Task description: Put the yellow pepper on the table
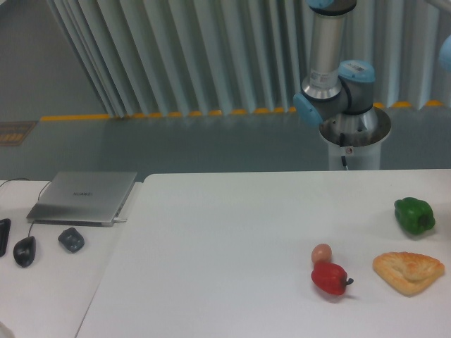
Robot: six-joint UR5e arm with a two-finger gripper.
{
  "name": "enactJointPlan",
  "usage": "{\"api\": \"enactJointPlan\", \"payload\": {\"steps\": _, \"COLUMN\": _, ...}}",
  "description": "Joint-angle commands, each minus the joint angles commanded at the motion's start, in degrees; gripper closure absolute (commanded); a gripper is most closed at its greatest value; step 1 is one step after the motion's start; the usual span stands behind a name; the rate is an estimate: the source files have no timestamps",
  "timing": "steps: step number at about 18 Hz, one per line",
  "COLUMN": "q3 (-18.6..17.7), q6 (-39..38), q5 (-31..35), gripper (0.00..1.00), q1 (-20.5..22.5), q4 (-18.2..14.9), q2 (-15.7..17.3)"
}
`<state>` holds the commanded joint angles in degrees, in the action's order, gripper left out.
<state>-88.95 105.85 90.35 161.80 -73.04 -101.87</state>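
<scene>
The yellow pepper is not in view. The large white table fills the lower right of the camera view. The arm's base and lower joints stand behind the table's far edge and the arm goes up out of the top of the frame. The gripper is out of view.
On the table's right part lie a red pepper, a small brown egg touching it, a green pepper and a flat bread. To the left, a narrower desk holds a closed laptop, a black mouse and a dark lump.
</scene>
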Motion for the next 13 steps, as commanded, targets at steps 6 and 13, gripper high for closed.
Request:
{"api": "enactJointPlan", "payload": {"steps": 6, "q3": 0.18, "q6": -9.77, "q5": -0.44, "gripper": 0.0, "q1": 3.42, "q4": 4.13, "q2": -1.49}}
{"api": "enactJointPlan", "payload": {"steps": 13, "q3": -0.08, "q6": -19.35, "q5": -0.44, "gripper": 0.0, "q1": 7.38, "q4": 8.52, "q2": -4.39}}
